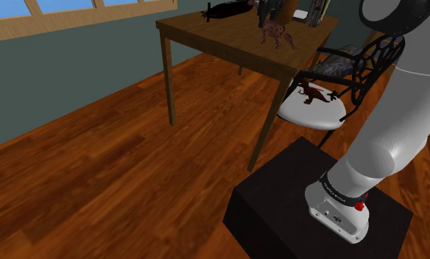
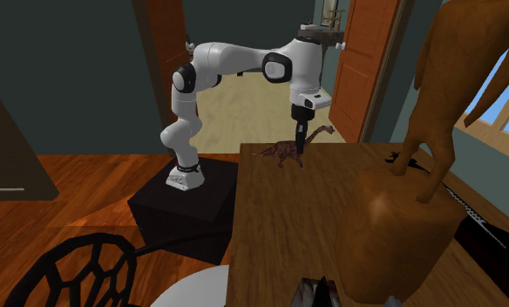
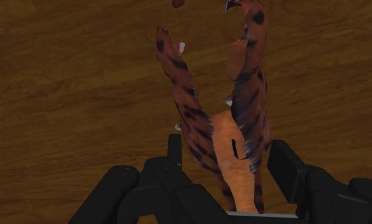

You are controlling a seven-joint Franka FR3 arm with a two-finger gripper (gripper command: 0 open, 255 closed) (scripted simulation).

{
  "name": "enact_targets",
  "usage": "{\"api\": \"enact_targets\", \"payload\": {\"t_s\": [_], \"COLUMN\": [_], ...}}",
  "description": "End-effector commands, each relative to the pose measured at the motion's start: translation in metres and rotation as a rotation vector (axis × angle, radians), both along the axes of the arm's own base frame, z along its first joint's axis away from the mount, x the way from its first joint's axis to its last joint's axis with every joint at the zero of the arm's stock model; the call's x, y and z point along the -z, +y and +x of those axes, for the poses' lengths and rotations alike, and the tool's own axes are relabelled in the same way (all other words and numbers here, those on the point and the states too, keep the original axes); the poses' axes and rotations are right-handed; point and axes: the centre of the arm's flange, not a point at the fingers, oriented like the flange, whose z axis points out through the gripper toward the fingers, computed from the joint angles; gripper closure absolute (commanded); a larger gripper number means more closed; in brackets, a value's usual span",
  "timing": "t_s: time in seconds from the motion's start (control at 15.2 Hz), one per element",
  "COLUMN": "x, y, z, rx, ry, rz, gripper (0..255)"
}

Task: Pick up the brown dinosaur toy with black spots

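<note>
We see the arm (image 2: 235,61) rise from its stand (image 2: 183,205) beside the table (image 2: 279,227), fold at the elbow and stretch out level over the table top. The wrist is turned straight down, so the gripper (image 2: 301,161) points at the wood. In the wrist view the gripper (image 3: 226,149) has its two fingers (image 3: 174,149) spread about a body's width apart. The brown dinosaur toy (image 3: 242,127) sits deep between them and both look pressed to its flanks, so we read it as clasped.

The brown dinosaur toy (image 2: 288,153) stands on the table top (dark blotches over brown, with an orange underside). It is close to the table edge that lies farthest off in the second exterior view. Its long axis runs roughly along that edge, with the neck raised toward that view's right and the tail toward its left.

Also on the table are a large wooden animal figure (image 2: 418,174) on a block and a long black object (image 1: 224,11).

Beside the table stands a black chair (image 1: 364,62), and on its white seat lies a second dinosaur toy (image 1: 313,94). Under the table is a plank floor (image 1: 96,169). Beyond the table we see dark teal walls, a window (image 1: 59,15) and an orange-brown door (image 2: 375,61).
</note>
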Motion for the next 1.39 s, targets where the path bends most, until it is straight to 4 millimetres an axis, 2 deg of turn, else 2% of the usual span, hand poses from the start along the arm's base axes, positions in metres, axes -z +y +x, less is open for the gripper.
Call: {"api": "enact_targets", "payload": {"t_s": [0.0, 0.2, 1.19, 1.32], "x": [0.001, 0.002, -0.077, -0.078], "y": [0.000, 0.000, 0.000, 0.000], "z": [0.000, 0.000, 0.000, 0.000], "rx": [0.000, 0.000, 0.000, 0.000], "ry": [0.003, 0.003, 0.003, 0.003], "rz": [0.001, 0.001, 0.001, 0.001], "gripper": [255, 255, 255, 255]}}
